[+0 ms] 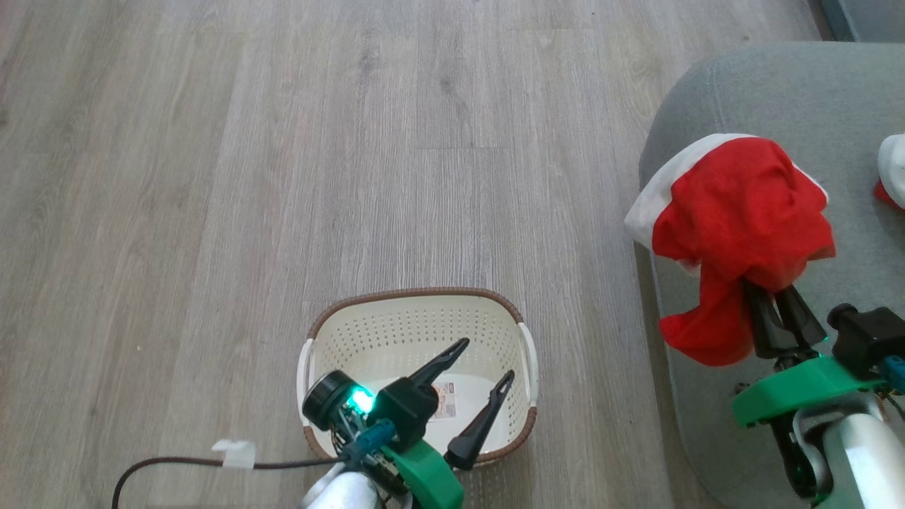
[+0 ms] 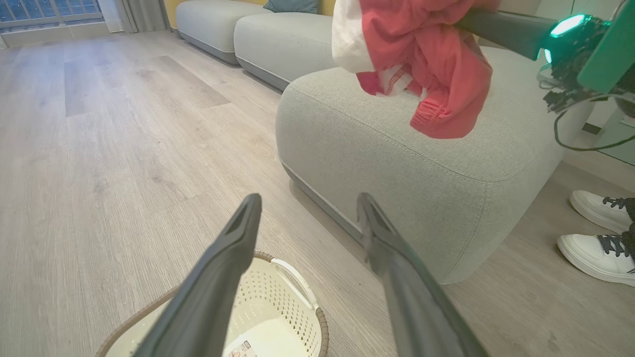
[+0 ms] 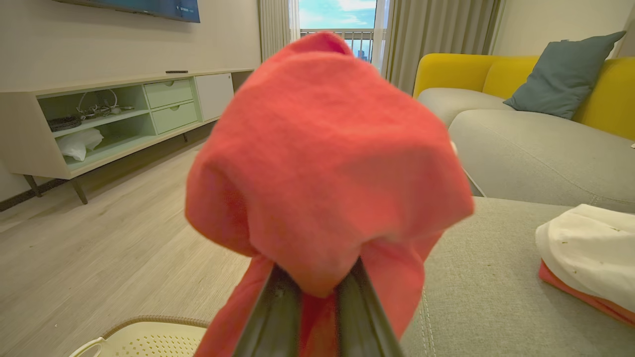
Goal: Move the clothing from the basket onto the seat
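Nearest us, at six o'clock in the head view, the left tool (image 1: 486, 359) hangs over the basket (image 1: 417, 293). Its two dark fingers are spread wide with nothing between them. The cream basket stands on the wooden floor (image 1: 283, 141), and its bottom shows a label (image 1: 444, 399) and no fabric.

Out at three o'clock, the right tool (image 1: 774, 297) is pinched narrow on a red garment (image 1: 735, 212) with a white section. The cloth bunches over the fingertips, and a red tail droops toward seven o'clock from the grip. The left wrist view shows this garment hanging in the air above the grey seat (image 1: 778, 92), apart from it and near its rounded corner. Farther along the seat, at the two o'clock edge of the head view, a second garment (image 1: 892, 170) lies on the cushion, white over red.

We judge the step in hand to be setting down the last piece. To do it well, we would carry it farther in from the corner, to just beside the resting piece. We would then lower it until the tail and the bulk settle on the cushion. Only then would we open the fingers and draw straight back, so the cloth does not snag and slide toward the floor.
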Tool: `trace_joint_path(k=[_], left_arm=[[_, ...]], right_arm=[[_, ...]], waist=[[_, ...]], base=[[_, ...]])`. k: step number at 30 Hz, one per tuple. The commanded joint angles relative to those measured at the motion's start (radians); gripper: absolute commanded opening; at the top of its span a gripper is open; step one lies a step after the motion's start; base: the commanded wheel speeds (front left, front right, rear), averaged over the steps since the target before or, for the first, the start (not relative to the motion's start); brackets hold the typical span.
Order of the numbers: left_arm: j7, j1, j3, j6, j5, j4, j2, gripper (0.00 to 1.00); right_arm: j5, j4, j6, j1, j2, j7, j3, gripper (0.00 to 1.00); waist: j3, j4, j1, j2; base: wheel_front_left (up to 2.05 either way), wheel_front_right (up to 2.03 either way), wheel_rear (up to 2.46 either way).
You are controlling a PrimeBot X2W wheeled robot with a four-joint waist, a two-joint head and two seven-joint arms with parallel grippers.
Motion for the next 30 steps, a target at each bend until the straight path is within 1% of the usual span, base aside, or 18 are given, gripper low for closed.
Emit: trace_joint_path(k=[1,6,11,17,25,30], left_arm=[[-0.005,-0.026,0.026,-0.004,-0.003,-0.027,-0.004,1.00],[-0.005,-0.029,0.028,-0.002,-0.006,-0.027,-0.004,1.00],[-0.005,-0.028,0.028,-0.002,-0.001,-0.027,-0.004,1.00],[-0.005,-0.041,0.028,0.003,0.001,-0.038,-0.004,1.00],[-0.005,-0.079,0.015,0.010,0.011,-0.043,-0.004,1.00],[-0.005,-0.112,0.019,0.008,0.027,-0.038,-0.004,1.00]], right_arm=[[0.005,-0.027,0.000,-0.019,-0.013,-0.007,0.010,0.00],[0.003,-0.027,0.000,-0.028,-0.012,-0.007,0.008,0.00],[-0.004,-0.034,0.000,-0.039,-0.013,-0.007,0.002,0.00],[-0.013,-0.047,0.000,-0.050,-0.021,-0.007,-0.007,0.00],[-0.017,-0.069,0.000,-0.068,-0.028,-0.007,-0.025,0.00],[-0.017,-0.078,0.000,-0.082,-0.020,-0.007,-0.040,0.00]], waist=[[0.001,-0.001,0.0000,0.0000],[0.005,-0.011,0.0000,0.0000],[0.004,-0.048,0.0000,0.0000],[0.018,-0.124,0.0000,0.0000],[0.067,-0.259,0.0000,0.0000],[0.110,-0.350,0.0000,0.0000]], base=[[0.00,0.00,0.00],[0.00,0.00,0.00],[0.00,0.00,0.00],[0.00,0.00,0.00],[0.00,0.00,0.00],[0.00,0.00,0.00]])
